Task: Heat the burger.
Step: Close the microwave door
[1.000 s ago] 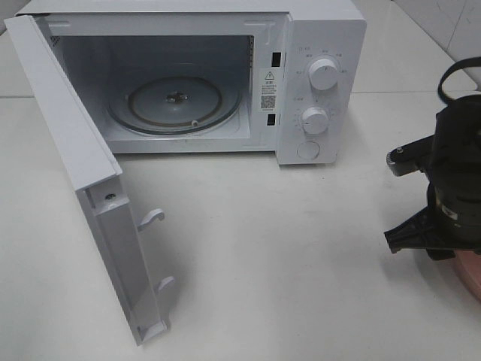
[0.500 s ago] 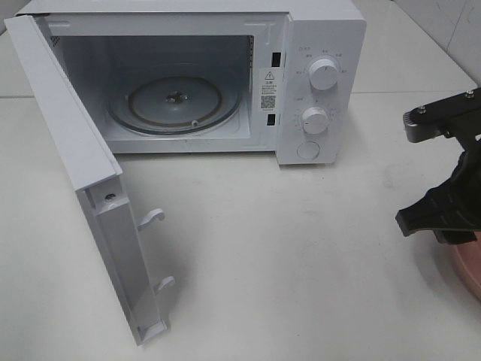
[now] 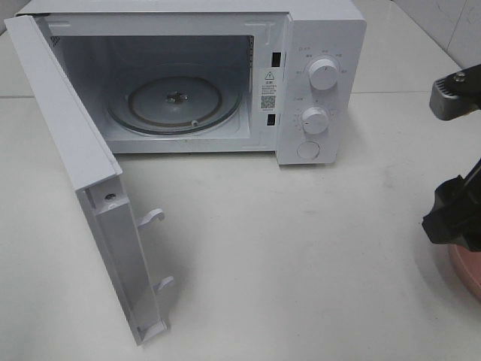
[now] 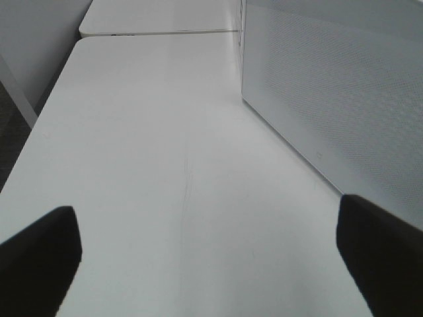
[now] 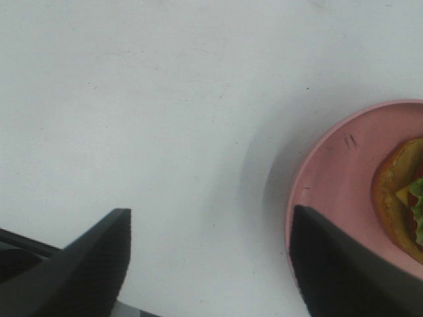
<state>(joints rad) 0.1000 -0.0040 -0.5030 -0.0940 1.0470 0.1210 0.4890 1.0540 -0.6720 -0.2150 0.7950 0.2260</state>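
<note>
1. You are working the right hand (image 5: 208, 264) with its jaws standing apart and nothing between them, over bare tabletop (image 3: 301, 248) just beside the pink plate (image 5: 330, 191). If you lower it here, one finger is likely to catch the plate's rim and tip or shove it.
2. The burger (image 5: 403, 198) is sitting on that plate at the tabletop's right edge, well apart from the microwave (image 3: 316, 75). You are facing a long carry, and a shallow pinch on the glossy bun could let the layers slide.
3. The microwave door (image 3: 83, 188) is standing wide open toward you; a low sweep across the middle risks clipping it.
4. The left hand (image 4: 205, 257) is spread wide and empty beside the microwave's open door.
5. Only a sliver of the burger is showing in the right wrist view; the high camera is showing just the plate's edge, with the arm covering the rest.
</note>
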